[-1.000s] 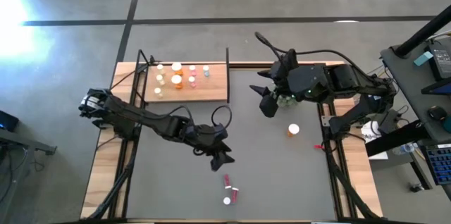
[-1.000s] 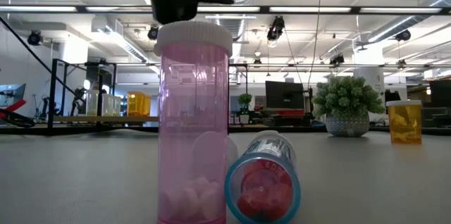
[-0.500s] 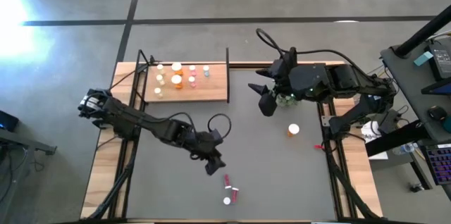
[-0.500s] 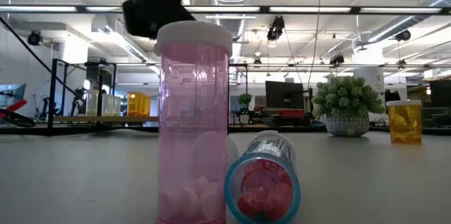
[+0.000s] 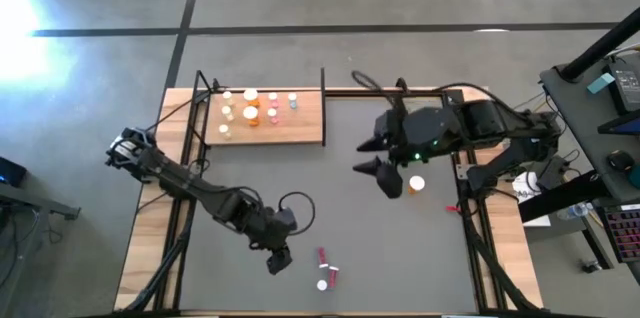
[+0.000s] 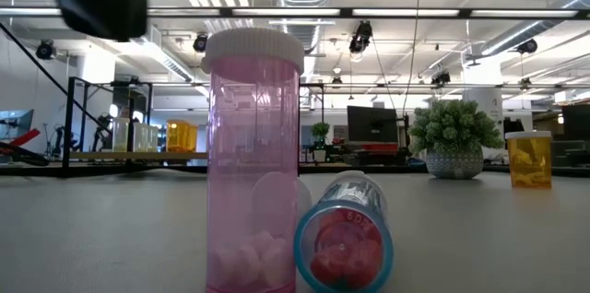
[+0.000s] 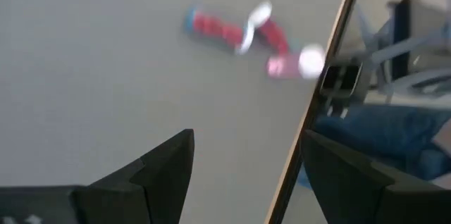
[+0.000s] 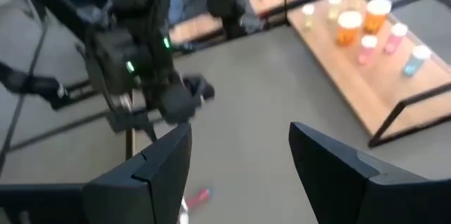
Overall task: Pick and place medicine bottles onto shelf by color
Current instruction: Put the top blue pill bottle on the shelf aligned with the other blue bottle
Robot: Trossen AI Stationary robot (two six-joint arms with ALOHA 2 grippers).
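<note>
Three bottles (image 5: 325, 270) sit near the mat's near edge: one pink upright (image 6: 253, 159) and two blue lying on their sides (image 7: 218, 30). An orange bottle (image 5: 416, 185) stands at the right. The shelf (image 5: 270, 118), a wooden board at the far left, carries several bottles. My left gripper (image 5: 277, 258) hovers open just left of the pink and blue bottles, tipped downward; its fingers (image 7: 246, 139) have nothing between them. My right gripper (image 5: 385, 173) hangs open high over the mat, beside the orange bottle, and is empty in the right wrist view (image 8: 239, 132).
A small green plant in a pot (image 6: 452, 136) stands on the mat's right side, mostly under the right arm in the high view. Black frame posts (image 5: 323, 106) rise at the shelf's ends. Wooden rims (image 5: 150, 248) border the grey mat left and right.
My left gripper has swung toward the table's near left, sinking and tipping further down, and now sits left of the pink and blue bottles. My right gripper has turned at the wrist, and its fingers have swung toward the near edge and the orange bottle. The bottles have not moved.
</note>
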